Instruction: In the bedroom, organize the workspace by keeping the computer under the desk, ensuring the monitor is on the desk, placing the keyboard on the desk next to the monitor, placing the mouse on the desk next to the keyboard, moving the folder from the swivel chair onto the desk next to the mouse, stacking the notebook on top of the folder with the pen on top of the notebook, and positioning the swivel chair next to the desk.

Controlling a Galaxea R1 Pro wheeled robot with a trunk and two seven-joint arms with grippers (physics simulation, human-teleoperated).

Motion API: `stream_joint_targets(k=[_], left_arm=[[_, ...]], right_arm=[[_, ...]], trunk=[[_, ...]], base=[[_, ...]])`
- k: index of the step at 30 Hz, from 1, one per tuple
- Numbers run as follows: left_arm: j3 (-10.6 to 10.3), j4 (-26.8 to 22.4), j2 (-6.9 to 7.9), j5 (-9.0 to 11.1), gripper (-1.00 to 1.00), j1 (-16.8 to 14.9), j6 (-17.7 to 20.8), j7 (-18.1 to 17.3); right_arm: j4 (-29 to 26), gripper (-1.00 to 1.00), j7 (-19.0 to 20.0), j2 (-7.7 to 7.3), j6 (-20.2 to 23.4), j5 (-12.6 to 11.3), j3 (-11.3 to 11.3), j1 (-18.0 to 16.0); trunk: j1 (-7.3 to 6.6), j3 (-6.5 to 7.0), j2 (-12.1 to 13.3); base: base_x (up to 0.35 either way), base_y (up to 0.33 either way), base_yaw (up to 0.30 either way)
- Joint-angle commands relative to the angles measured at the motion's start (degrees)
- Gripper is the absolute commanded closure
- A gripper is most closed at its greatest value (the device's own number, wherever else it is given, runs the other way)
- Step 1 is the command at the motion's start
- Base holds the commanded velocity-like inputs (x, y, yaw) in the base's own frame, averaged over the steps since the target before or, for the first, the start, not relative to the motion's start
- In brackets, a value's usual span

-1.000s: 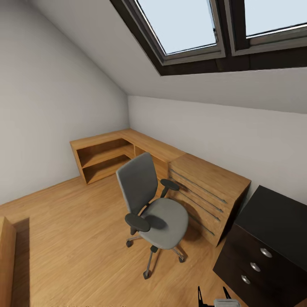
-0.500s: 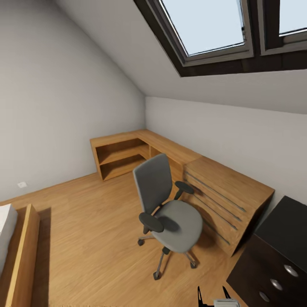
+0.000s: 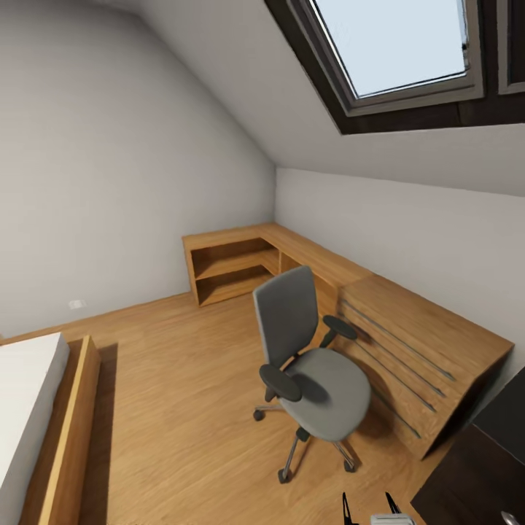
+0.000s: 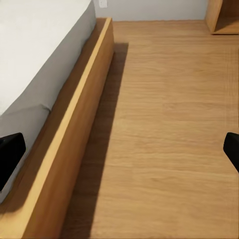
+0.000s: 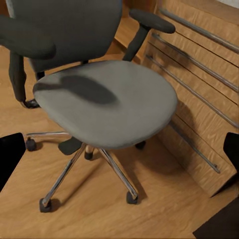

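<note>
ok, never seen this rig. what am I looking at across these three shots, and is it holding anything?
It's a simulated wheeled robot with two arms. The head camera looks down into an attic bedroom: a grey swivel chair stands by a wooden corner desk, with a bed at the view's left. The left wrist camera looks past its open gripper at the bed frame and floor. The right wrist camera looks past its open gripper at the chair's bare seat. Both grippers are empty. The visible desk top has nothing on it.
</note>
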Motion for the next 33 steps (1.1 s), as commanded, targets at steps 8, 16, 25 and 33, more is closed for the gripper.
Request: stream_joint_targets(k=[8,16,25,33], left_arm=[[-0.11,-0.01,0.01,0.24,-1.00,0.02,-0.09,-0.05],[-0.21,0.03,0.00,0.22,-1.00,0.02,-0.09,-0.13],[-0.25,0.04,0.00,0.22,-1.00,0.02,-0.09,-0.24],[-0.23,0.04,0.00,0.22,-1.00,0.02,-0.09,-0.25]], right_arm=[[-0.24,-1.00,0.81,-5.04,-0.13,0.69,0.77,5.36],[-0.14,-1.00,3.88,-3.16,-0.13,4.92,0.95,7.10],[0.01,-1.00,4.40,-2.26,-0.13,5.91,0.94,7.35],[0.03,-1.00,4.25,-1.19,-0.13,5.87,0.92,7.38]], trunk=[[0.04,0.58,-0.11],[0.04,1.26,-0.11],[0.04,1.98,-0.11],[0.04,2.46,-0.11]], base=[[0.000,0.000,0.036],[0.000,0.000,0.098],[0.002,0.000,0.156],[0.038,0.000,0.215]])
